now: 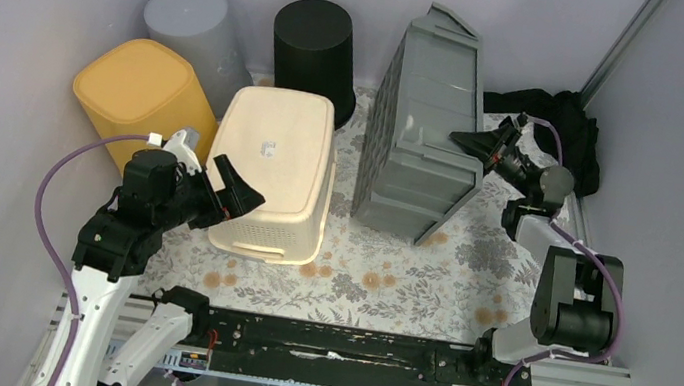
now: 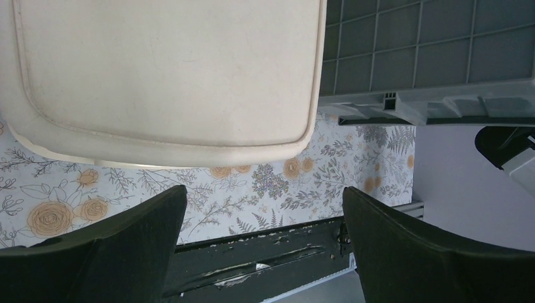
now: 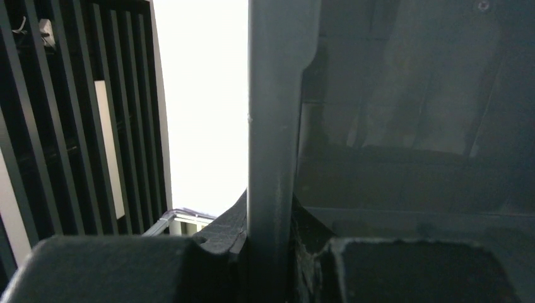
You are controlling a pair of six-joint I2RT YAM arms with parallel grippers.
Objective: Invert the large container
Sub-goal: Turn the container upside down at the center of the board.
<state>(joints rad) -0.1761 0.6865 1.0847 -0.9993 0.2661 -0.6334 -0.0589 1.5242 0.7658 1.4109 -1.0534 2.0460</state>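
Note:
The large grey ribbed container (image 1: pixel 422 134) stands tipped up on its side at the back middle of the flowered table, its open side facing right. My right gripper (image 1: pixel 474 146) is shut on its right rim; in the right wrist view the rim (image 3: pixel 271 126) runs upright between my fingers and the gripper (image 3: pixel 271 243) pinches it. My left gripper (image 1: pixel 233 188) is open and empty beside the front left of an upside-down cream bin (image 1: pixel 277 159). The left wrist view shows the cream bin (image 2: pixel 164 69), the grey container (image 2: pixel 429 57) and the open gripper (image 2: pixel 262 221).
A yellow bin (image 1: pixel 135 88), a grey round bin (image 1: pixel 190 20) and a black round bin (image 1: pixel 314 38) stand upside down at the back left. A black cloth (image 1: pixel 561 118) lies at the back right. Walls enclose both sides.

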